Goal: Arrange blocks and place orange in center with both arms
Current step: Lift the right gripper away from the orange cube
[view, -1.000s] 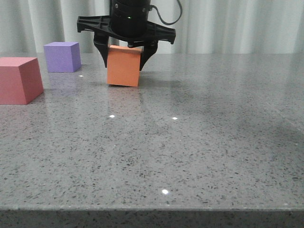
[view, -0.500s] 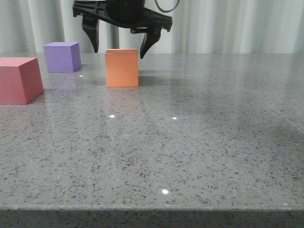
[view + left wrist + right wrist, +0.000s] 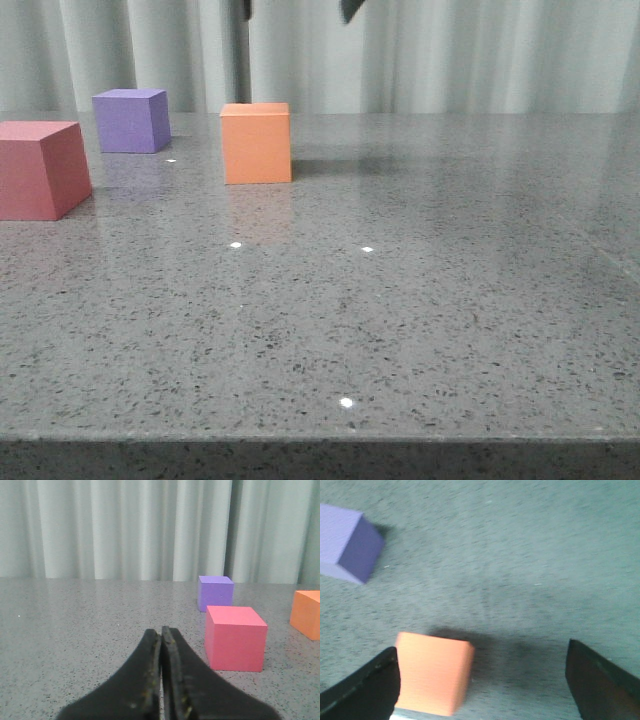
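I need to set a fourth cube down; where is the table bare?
The table is bare right of the orange cube and across the near half. The far left is crowded: purple cube, pink-red cube, orange cube.

Tabletop: grey speckled stone look, polished, glossy; carries small light glints and faint reflections of the cubes. Orange cube, pink-red cube, purple cube: plain matt faces, smooth, sharp-edged, no sheen. Backdrop curtain: pale cloth, soft vertical folds, matt. Left gripper: black, dull finish, looks like plastic; inner finger faces show fine scuffing.
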You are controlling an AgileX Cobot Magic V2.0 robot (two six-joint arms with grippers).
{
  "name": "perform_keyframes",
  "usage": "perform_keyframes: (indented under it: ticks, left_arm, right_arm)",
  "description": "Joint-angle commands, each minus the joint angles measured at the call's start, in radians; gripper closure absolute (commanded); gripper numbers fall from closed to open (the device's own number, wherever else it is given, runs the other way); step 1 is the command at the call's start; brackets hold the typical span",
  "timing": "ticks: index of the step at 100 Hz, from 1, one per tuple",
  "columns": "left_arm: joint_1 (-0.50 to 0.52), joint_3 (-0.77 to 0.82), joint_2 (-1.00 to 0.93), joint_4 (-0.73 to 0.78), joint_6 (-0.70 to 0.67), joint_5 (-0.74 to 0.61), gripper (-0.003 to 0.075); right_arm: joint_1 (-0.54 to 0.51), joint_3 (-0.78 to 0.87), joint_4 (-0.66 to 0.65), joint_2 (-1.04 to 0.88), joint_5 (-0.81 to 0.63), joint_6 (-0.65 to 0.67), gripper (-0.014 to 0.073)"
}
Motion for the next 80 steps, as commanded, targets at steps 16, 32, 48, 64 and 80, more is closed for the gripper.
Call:
perform_keyframes:
  ticks: [16,32,48,64,80]
  left_arm:
    - [0.001,0.043,-0.032,-0.002,-0.011,-0.080,0.0741]
    - [0.001,0.043,-0.032,-0.002,-0.011,-0.080,0.0741]
    - [0.001,0.043,-0.032,-0.002,-0.011,-0.080,0.0741]
    - [0.001,0.043,-0.032,-0.002,-0.011,-0.080,0.0741]
    - [0.001,0.043,-0.032,-0.002,-0.011,-0.080,0.0741]
  right_arm:
    - [-0.113,-0.029,-0.026,-0.129,0.063,-0.103,-0.0062]
    - [-0.171,-0.029,-0.027,-0.166,0.102,-0.160,-0.0062]
    - [-0.229,-0.027,-0.028,-0.192,0.138,-0.201,-0.0062]
    - [-0.271,-0.025,-0.030,-0.200,0.178,-0.231,-0.0062]
    - [-0.279,0.066,-0.055,-0.232,0.143,-0.241,-0.0062]
